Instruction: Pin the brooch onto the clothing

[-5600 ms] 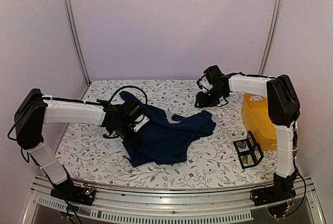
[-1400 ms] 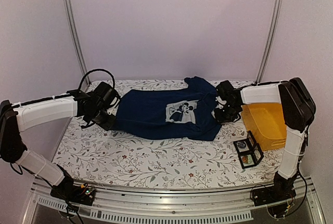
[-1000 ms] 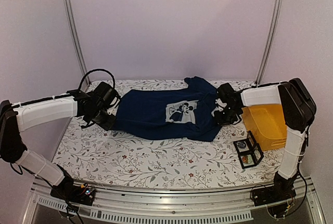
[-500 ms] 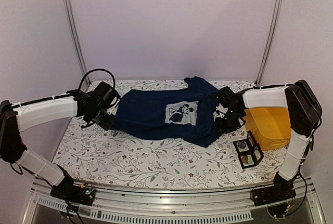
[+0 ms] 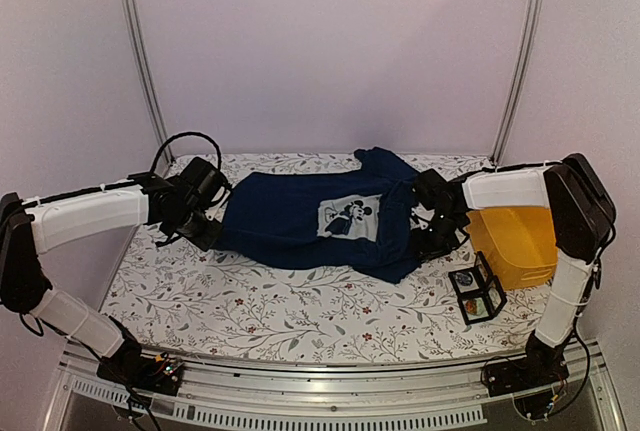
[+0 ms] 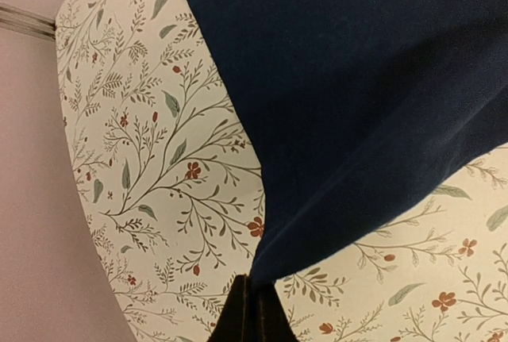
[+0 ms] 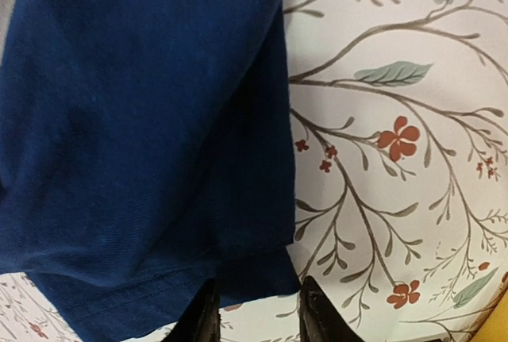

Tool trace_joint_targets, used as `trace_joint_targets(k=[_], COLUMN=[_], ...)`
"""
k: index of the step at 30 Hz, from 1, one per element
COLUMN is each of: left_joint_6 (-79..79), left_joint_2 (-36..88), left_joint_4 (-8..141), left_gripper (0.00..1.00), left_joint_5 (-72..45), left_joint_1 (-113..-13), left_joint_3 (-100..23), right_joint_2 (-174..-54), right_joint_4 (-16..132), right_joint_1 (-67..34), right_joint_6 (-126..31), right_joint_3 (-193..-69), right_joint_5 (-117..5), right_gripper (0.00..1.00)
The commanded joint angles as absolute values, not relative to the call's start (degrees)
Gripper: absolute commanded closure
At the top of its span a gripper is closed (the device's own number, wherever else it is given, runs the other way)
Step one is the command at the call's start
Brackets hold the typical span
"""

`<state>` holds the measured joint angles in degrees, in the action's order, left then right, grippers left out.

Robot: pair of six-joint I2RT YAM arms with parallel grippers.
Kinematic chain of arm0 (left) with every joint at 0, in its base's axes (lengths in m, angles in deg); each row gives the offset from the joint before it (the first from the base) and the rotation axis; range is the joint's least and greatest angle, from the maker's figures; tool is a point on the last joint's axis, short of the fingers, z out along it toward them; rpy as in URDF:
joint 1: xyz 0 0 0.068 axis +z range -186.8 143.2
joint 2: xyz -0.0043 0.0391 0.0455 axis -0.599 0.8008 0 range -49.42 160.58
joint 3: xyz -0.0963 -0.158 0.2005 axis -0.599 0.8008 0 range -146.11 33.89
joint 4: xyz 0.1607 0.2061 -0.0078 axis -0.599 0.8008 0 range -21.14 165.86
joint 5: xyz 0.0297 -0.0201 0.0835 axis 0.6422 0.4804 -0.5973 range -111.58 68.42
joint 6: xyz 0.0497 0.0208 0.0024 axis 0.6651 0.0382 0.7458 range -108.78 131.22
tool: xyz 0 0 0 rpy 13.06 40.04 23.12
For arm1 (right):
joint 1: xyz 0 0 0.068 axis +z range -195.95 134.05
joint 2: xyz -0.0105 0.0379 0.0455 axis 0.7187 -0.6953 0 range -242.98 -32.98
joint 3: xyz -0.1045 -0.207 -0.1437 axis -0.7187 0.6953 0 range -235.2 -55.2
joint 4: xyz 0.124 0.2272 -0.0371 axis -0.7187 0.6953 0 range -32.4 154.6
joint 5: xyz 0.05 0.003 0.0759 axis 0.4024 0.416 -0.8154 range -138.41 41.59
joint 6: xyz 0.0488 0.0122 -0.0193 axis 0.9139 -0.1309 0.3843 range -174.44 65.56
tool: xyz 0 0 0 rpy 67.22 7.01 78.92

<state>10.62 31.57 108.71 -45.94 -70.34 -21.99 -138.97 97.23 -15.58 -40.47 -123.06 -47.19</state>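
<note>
A: Where is the T-shirt (image 5: 300,221) found atm?

B: It is spread across the middle of the desk (image 5: 300,311), print (image 5: 350,217) up, w/ one end at each arm. A corner at the left end is pinched by the left fingers (image 6: 238,320), which are pressed together on the cloth. The right fingers (image 7: 205,318) are held apart. A navy edge is seen lying in the gap, but nothing is clamped.

A: Which step is judged to be in hand?

B: Prob. the flattening of the shirt before anything is pinned. The brooch can't be made out for certain. Small round pieces are seen in a black case (image 5: 478,291) near the right arm, just beside the yellow bin (image 5: 515,241), and they can be told apart by colour.

A: How is it done well?

B: Only gentle tension should be applied at the left end, so the chest panel isn't dragged off-centre. The near right edge looks folded under. It is best gripped at the very hem by the right fingers & drawn outward, low over the desk, not lifted. The cloth is judged soft & slack, so wrinkles are easily made if it is let go w/ a jerk. Release is better done one side at a time. A flat patch near the print is wanted, since a pin is hard to push through bunched fabric. The case & bin should be given room when the right arm is swung across.
</note>
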Motion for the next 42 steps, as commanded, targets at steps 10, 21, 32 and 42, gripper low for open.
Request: trace_joint_targets(k=[10,21,32,42], left_joint_6=[11.14,12.97,13.43,13.49], left_joint_2=[29.05,27.34,27.28,26.83], left_joint_4=[109.08,109.37,109.11,108.8], left_gripper=[1.0,1.0,1.0,1.0], left_joint_5=[-47.16,-47.63,-46.81,-47.02], left_joint_1=[-70.37,-70.38,-70.62,-70.58], left_joint_3=[-21.99,-22.01,-21.92,-21.75], right_joint_2=[-131.05,-116.06,-118.59,-129.6], right_joint_4=[102.76,110.35,106.54,97.27], right_joint_1=[-11.71,8.8,5.31,9.28], right_joint_6=[-37.34,-18.92,-16.59,-13.35], right_joint_3=[-115.01,-103.47,-109.4,-106.41], right_joint_5=[-57.75,-74.46,-51.11,-51.2], right_gripper=[1.0,0.84,0.34,0.37])
